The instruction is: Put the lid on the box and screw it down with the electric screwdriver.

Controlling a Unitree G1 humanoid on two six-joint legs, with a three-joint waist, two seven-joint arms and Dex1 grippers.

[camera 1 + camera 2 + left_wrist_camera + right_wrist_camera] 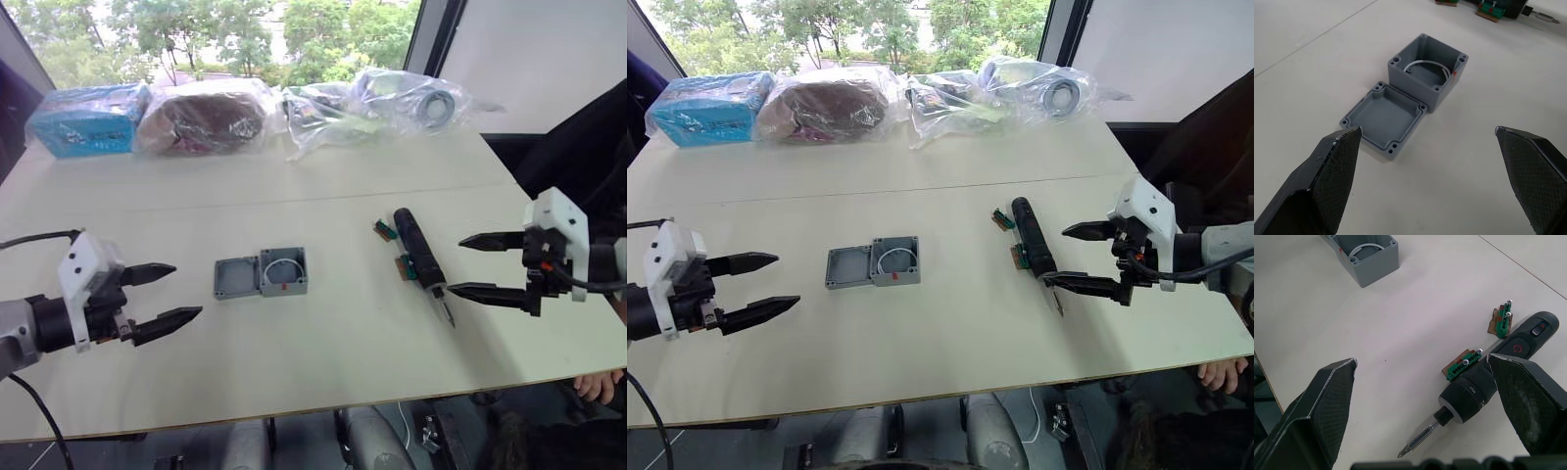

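Observation:
The grey box (284,271) stands open-topped mid-table, with a white ring inside and a red mark on its side. The thin grey lid (236,278) lies flat against its left side, hollow face up. Both show in the left wrist view, the box (1427,77) beyond the lid (1384,119). My left gripper (165,294) is open, a short way left of the lid. The black electric screwdriver (419,258) lies to the right, its bit toward the front edge. My right gripper (477,265) is open just right of the electric screwdriver (1498,378), level with its middle.
Two small green-brown pieces (384,231) (401,264) lie against the screwdriver's left side. Plastic-wrapped bundles (206,116) and a blue packet (86,119) line the far edge. A seam crosses the table (323,196) behind the box. A person's hand (594,385) shows below the front right corner.

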